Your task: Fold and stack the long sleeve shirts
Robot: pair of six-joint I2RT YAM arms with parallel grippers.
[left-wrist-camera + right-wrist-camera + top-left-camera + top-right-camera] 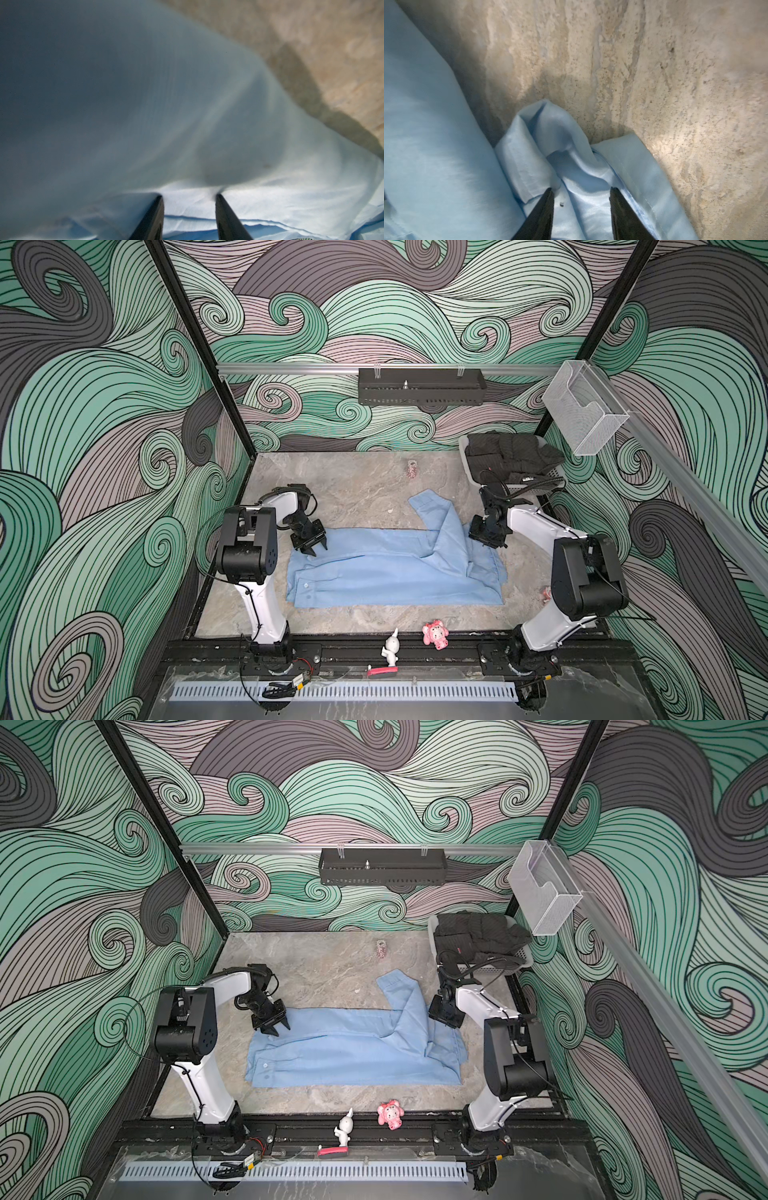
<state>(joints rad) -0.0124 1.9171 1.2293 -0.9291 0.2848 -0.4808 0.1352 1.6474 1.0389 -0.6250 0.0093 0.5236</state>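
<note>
Shirt (395, 572) lay long, side to side.
Left gripper (316, 550) and right gripper (581, 190) sat at its ends, both spread.

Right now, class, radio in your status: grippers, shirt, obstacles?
Left gripper open, right gripper open, both at light-blue shirt. Shirt flat, one sleeve sticking out. Pink toy apart from it.
</note>
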